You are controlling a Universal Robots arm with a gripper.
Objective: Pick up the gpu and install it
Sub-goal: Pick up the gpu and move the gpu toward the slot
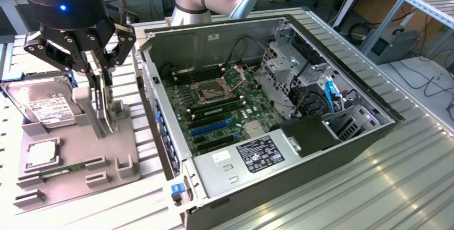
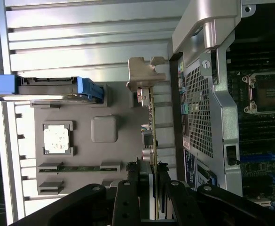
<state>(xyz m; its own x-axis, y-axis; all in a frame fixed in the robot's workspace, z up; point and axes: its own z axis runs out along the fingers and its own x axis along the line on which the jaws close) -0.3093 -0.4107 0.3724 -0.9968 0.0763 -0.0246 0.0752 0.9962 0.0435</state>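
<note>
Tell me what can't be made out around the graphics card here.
- Graphics card: edge-on in the wrist view, its faces hidden.
- Its upper edge, exterior view: covered by the gripper.
- Hard drive label: print too small, exterior view.
- Computer case: near corner cut off by the exterior view's bottom edge.

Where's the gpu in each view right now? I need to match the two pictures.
Exterior view: the gpu stands on edge in the gray tray, under the claw, to the exterior view's left of the computer case.
Wrist view: the gpu shows edge-on between the processor and the computer case.
Shared landmark: the square silver processor in the tray.
</note>
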